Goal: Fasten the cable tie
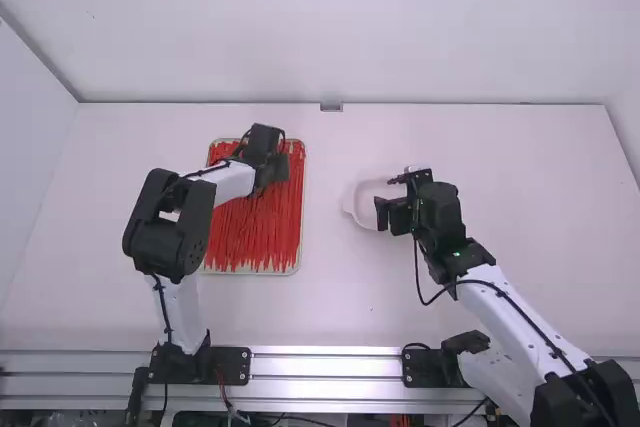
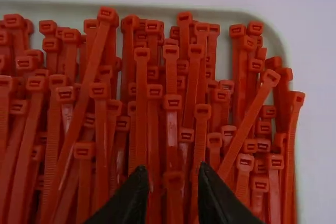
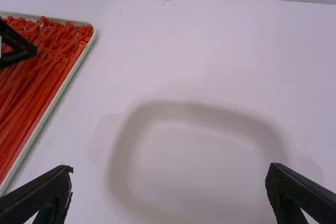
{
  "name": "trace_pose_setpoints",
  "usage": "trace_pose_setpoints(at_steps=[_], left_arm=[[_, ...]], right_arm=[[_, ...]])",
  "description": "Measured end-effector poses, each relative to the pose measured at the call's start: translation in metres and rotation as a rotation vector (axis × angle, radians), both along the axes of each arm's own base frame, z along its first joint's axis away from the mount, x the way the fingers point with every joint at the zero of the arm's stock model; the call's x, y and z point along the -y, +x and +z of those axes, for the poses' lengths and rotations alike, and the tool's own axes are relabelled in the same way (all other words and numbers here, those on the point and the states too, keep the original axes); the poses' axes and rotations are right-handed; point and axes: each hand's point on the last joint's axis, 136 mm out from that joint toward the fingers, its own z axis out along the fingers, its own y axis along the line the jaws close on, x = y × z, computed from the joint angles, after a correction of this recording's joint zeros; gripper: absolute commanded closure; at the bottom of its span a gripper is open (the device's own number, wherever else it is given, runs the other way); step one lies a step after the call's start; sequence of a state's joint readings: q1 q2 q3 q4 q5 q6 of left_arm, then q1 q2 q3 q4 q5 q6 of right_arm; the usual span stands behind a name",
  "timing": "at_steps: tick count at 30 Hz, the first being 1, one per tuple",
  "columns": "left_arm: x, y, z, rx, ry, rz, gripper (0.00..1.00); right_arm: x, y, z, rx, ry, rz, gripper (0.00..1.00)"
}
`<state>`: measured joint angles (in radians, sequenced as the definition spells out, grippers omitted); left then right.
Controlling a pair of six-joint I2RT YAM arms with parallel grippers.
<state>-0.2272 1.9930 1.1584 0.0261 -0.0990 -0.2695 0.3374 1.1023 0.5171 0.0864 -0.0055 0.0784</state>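
Our left gripper (image 2: 171,167), narrowly parted, straddles a far-end head among the heaped orange plastic cable ties (image 2: 157,77), likely to pick one. Our right gripper (image 3: 169,169) hovers wide over the shallow white dish (image 3: 199,107).

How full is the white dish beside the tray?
Empty. The shallow white plastic dish shows only its bare bottom; the orange plastic cable ties all lie heaped in the flat pale rectangular tray.

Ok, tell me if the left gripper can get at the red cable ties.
Probably yes: the left gripper hangs open just above the cable ties heaped in the tray, with nothing in between.
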Motion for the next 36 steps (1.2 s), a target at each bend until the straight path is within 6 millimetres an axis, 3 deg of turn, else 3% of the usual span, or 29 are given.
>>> trace_pose_setpoints(at_steps=[8, 18, 27, 36], left_arm=[[-0.007, -0.003, -0.003, -0.015, 0.032, 0.020, 0.74], [-0.007, -0.018, -0.010, -0.093, 0.077, 0.019, 0.65], [0.013, -0.002, 0.022, -0.051, 0.124, -0.002, 0.63], [0.007, 0.004, 0.024, -0.019, 0.123, 0.024, 0.66]], right_arm=[[0.000, 0.000, 0.000, 0.000, 0.001, 0.000, 0.01], [0.000, 0.000, 0.000, 0.000, 0.002, -0.001, 0.02], [-0.001, 0.000, 0.000, -0.002, 0.001, 0.004, 0.02], [0.000, -0.002, -0.002, -0.010, -0.003, 0.003, 0.02]])
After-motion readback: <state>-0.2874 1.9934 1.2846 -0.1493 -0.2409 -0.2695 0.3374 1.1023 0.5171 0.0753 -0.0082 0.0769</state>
